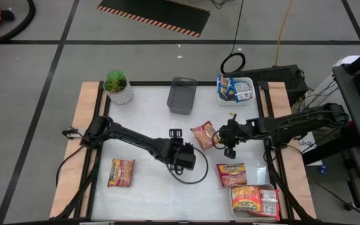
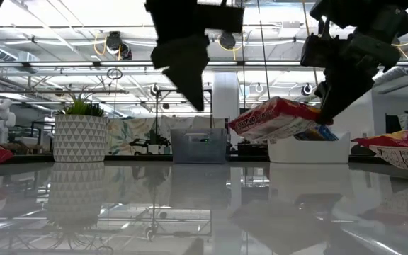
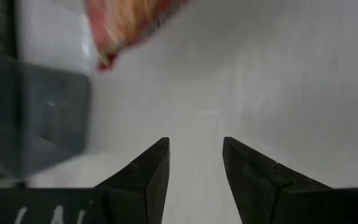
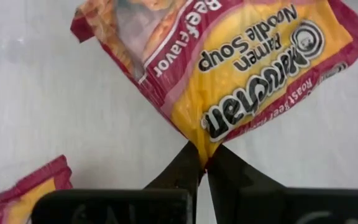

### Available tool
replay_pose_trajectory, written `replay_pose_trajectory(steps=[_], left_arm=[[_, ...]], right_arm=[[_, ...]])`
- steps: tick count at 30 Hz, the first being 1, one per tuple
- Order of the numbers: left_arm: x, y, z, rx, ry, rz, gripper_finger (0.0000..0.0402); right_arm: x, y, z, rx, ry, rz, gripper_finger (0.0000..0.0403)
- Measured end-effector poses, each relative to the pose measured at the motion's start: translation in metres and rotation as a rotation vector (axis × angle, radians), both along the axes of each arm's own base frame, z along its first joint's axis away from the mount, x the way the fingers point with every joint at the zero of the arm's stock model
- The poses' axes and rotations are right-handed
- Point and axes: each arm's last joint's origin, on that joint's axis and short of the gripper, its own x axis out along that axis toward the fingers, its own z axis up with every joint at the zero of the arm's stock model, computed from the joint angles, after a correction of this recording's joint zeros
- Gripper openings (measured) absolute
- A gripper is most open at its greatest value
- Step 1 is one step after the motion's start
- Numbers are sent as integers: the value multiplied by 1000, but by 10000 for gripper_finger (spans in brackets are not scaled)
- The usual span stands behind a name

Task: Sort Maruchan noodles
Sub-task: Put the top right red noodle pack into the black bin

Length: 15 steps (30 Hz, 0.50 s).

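Right wrist view alone shows the grip: the right end effector (image 4: 205, 163) has its fingers pinched together on the corner of a red-and-yellow beef packet (image 4: 229, 74), printed "Maruchan Ramen Noodle Soup". The low view adds that this packet (image 2: 275, 119) hangs clear of the worktop (image 2: 204, 212), tilted; the high view places it (image 1: 203, 135) near the worktop's centre. The left wrist view shows the left end effector (image 3: 194, 180) with a moderate gap between its fingers and nothing in it, over bare worktop beside the grey tray (image 3: 36, 124).

Counted from above: two red-and-yellow packets lie loose, one at the left (image 1: 121, 172), one to the right (image 1: 231, 174). The near white tray (image 1: 274, 210) holds more red-and-yellow packets, stacked so their number is unclear; the far white tray (image 1: 250, 81) holds blue-and-yellow ones, likewise uncountable. One potted plant (image 1: 117, 86) stands at the far left corner.
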Motion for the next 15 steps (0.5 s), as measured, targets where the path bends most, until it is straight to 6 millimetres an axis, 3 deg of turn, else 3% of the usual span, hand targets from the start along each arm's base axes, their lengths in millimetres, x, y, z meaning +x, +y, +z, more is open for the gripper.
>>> replay_pose_trajectory(steps=[9, 15], left_arm=[[2, -34, 28, 214, -207, -13, 157], [-4, -52, 31, 333, -192, -114, 157]], right_arm=[[1, 0, 6, 34, -63, -40, 13], [2, 2, 13, 102, -119, -19, 13]])
